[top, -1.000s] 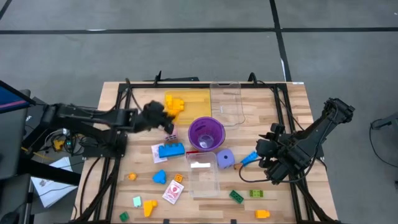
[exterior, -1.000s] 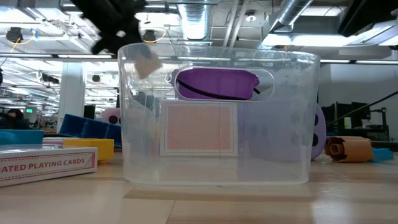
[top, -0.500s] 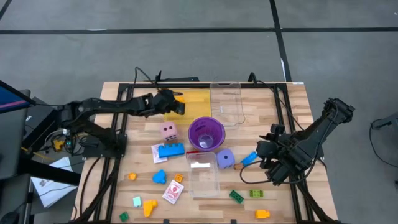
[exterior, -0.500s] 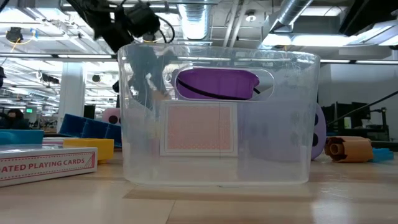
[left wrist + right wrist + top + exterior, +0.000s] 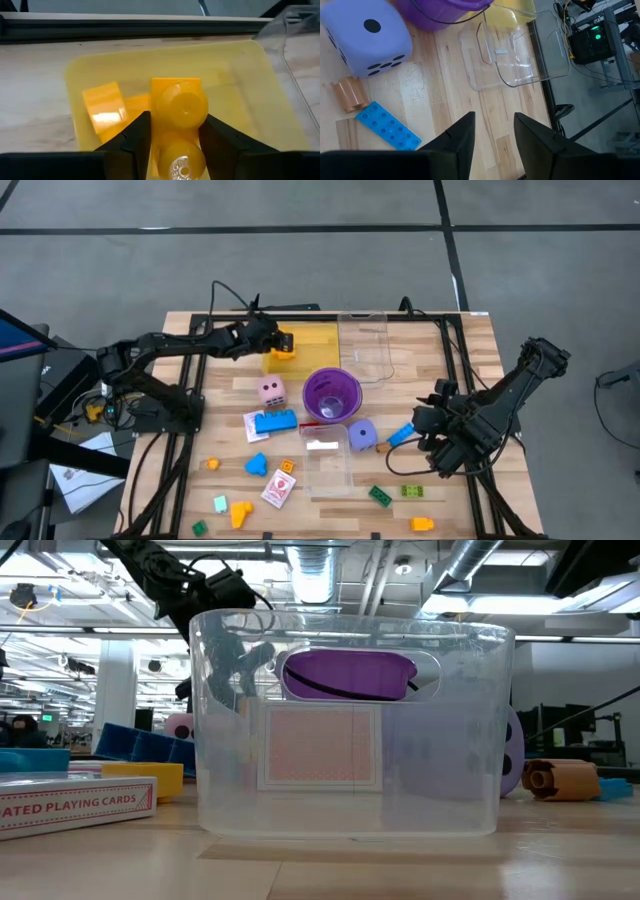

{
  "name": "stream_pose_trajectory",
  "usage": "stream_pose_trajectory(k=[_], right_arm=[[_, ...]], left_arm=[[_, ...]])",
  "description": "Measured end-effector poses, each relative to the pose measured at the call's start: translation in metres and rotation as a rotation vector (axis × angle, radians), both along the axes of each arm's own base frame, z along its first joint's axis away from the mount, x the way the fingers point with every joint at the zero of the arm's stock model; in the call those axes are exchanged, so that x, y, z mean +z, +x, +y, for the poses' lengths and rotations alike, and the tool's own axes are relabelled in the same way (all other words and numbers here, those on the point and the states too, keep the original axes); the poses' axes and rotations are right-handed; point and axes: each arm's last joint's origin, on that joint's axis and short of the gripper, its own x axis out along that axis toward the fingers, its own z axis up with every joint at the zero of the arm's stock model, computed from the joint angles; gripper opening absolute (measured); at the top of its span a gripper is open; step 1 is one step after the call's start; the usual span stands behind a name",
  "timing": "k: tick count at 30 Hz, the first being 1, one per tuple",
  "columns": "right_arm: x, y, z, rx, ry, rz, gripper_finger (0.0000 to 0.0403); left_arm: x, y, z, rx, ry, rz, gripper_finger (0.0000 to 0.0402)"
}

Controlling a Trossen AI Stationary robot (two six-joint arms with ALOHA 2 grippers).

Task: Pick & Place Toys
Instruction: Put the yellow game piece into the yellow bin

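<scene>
My left gripper (image 5: pixel 281 343) is over the yellow tray (image 5: pixel 318 338) at the table's far side, shut on a yellow-orange brick (image 5: pixel 179 107). Other yellow bricks (image 5: pixel 102 107) lie on the tray's floor. More toys lie on the wood: a pink die (image 5: pixel 270 391), a blue brick (image 5: pixel 275 421), a purple die (image 5: pixel 362 435) and cards (image 5: pixel 279 487). My right gripper (image 5: pixel 422 428) hangs open above the table's right part, with a small blue brick (image 5: pixel 387 127) and the purple die (image 5: pixel 365 35) ahead of it. My left gripper pinches the yellow-orange brick by two opposite sides (image 5: pixel 156 117) between its two fingers. The fingers slant down from the table's left. The brick's studs (image 5: pixel 182 105) face the wrist camera. It sits over the tray; whether it touches the tray's floor I cannot tell.
A purple cup (image 5: pixel 332 395) stands mid-table. A clear tray (image 5: pixel 365 345) lies right of the yellow one, and a clear container (image 5: pixel 327 460) stands nearer the front edge. Small bricks (image 5: pixel 395 493) are scattered along the near edge. A black frame (image 5: pixel 200 380) borders the table.
My left gripper has swung with the brick from beside the pink die toward the table's far edge and down, ending over the yellow tray, and has rolled somewhat. The pink die, hidden under the arm before, now shows.
</scene>
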Motion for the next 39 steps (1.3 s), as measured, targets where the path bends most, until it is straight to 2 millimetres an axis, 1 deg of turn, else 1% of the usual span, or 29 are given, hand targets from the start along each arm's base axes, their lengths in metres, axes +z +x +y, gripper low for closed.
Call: stream_pose_trajectory(k=[6, 10, 12, 17, 20, 39], right_arm=[[0.000, 0.000, 0.000, -0.001, 0.001, -0.001, 0.0129], [0.000, 0.000, 0.000, -0.006, 0.004, -0.006, 0.0129], [0.000, 0.000, 0.000, -0.006, 0.005, -0.007, 0.0129], [0.000, 0.000, 0.000, -0.006, 0.006, -0.007, 0.0129], [0.000, 0.000, 0.000, -0.008, 0.008, -0.007, 0.0129], [0.000, 0.000, 0.000, -0.006, 0.008, -0.001, 0.0129]], left_arm=[[-0.002, 0.001, 0.001, -0.003, 0.001, 0.006, 0.0136], [-0.008, 0.004, 0.002, -0.019, -0.004, 0.024, 0.0136], [-0.009, 0.007, 0.003, -0.020, 0.008, 0.004, 0.0137], [-0.015, 0.006, 0.007, -0.027, 0.003, 0.041, 0.0137], [-0.013, 0.006, 0.010, -0.019, 0.015, 0.022, 0.0137], [-0.014, 0.005, 0.009, -0.019, 0.011, 0.034, 0.0144]])
